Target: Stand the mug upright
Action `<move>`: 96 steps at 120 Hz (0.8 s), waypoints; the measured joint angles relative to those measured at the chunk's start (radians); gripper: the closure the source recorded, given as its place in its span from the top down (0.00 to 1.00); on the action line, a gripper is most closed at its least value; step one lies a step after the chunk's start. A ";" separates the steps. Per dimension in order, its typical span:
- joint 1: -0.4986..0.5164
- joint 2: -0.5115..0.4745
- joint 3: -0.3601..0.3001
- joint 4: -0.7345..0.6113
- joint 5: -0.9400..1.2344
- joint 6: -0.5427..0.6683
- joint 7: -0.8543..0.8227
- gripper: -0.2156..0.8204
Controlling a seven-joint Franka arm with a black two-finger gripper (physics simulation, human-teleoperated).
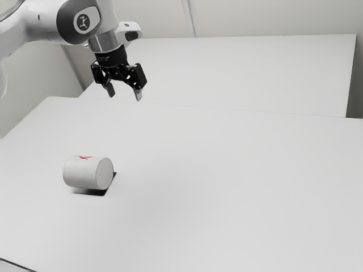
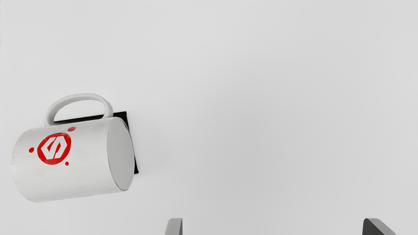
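High over the table's far part hangs my gripper (image 1: 123, 96), open and holding nothing. The white mug (image 1: 85, 173) lies on its side on the table toward the exterior view's left, well below and apart from the gripper. Its closed, flat base faces the exterior view's right. In the wrist view the mug (image 2: 75, 160) shows a red logo and its handle out to one side; its mouth is hidden. Both fingertips of the gripper (image 2: 271, 225) stand wide apart there, with the mug outside the gap.
A thin black square (image 2: 122, 117) lies partly under the mug. The white table (image 1: 227, 187) spreads around them. Behind it stands a large white surface (image 1: 227, 73), with pale walls beyond.
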 joint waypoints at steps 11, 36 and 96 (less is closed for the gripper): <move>0.005 0.006 0.000 0.001 -0.001 0.001 -0.003 0.79; 0.020 -0.016 0.000 -0.030 -0.004 -0.001 -0.008 0.79; 0.202 0.000 -0.003 -0.021 -0.018 -0.013 0.034 0.79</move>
